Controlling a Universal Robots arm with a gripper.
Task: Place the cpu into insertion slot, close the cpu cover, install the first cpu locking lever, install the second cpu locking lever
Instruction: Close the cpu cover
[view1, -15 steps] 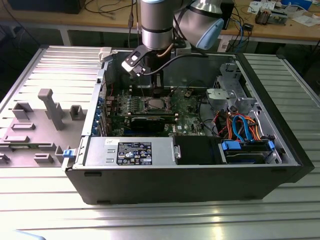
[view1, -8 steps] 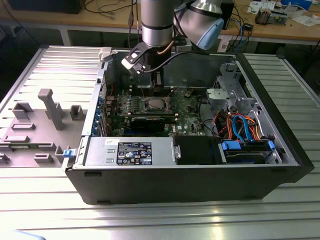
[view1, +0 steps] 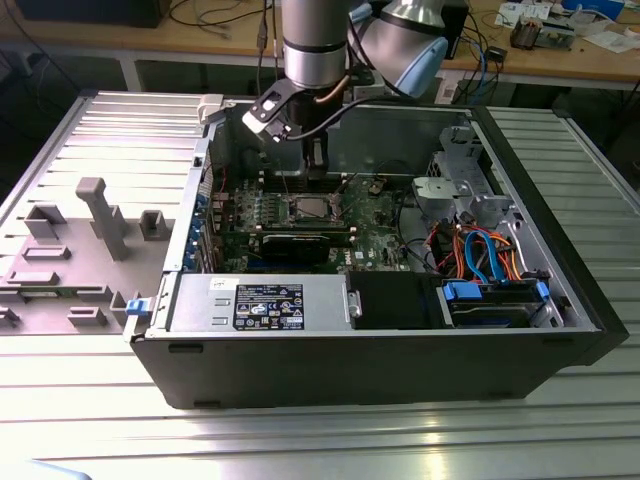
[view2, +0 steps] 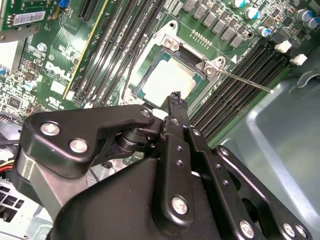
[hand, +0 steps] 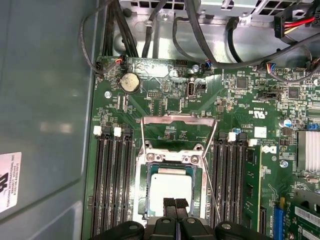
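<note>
The cpu (hand: 171, 187) lies flat in the insertion slot (hand: 141, 200) on the green motherboard, its silver top showing in both wrist views (view2: 170, 80). The grey cpu cover (hand: 172, 159) stands open at one end of the socket. One thin wire locking lever (view2: 245, 82) sticks out sideways from the socket corner, unlatched. A second wire lever (hand: 142, 137) runs along the socket's other side. My gripper (hand: 175, 204) hangs just above the socket's edge with its black fingertips (view2: 175, 97) pressed together and nothing between them. In the exterior view the gripper (view1: 316, 165) reaches down into the open computer case.
Long black memory slots (hand: 110, 185) flank the socket on both sides. Black cables (hand: 150, 30) cross the case near the board's edge. The grey case wall (hand: 45, 100) stands close by. A power supply (view1: 260, 305) and a drive cage (view1: 495, 300) fill the case's near side.
</note>
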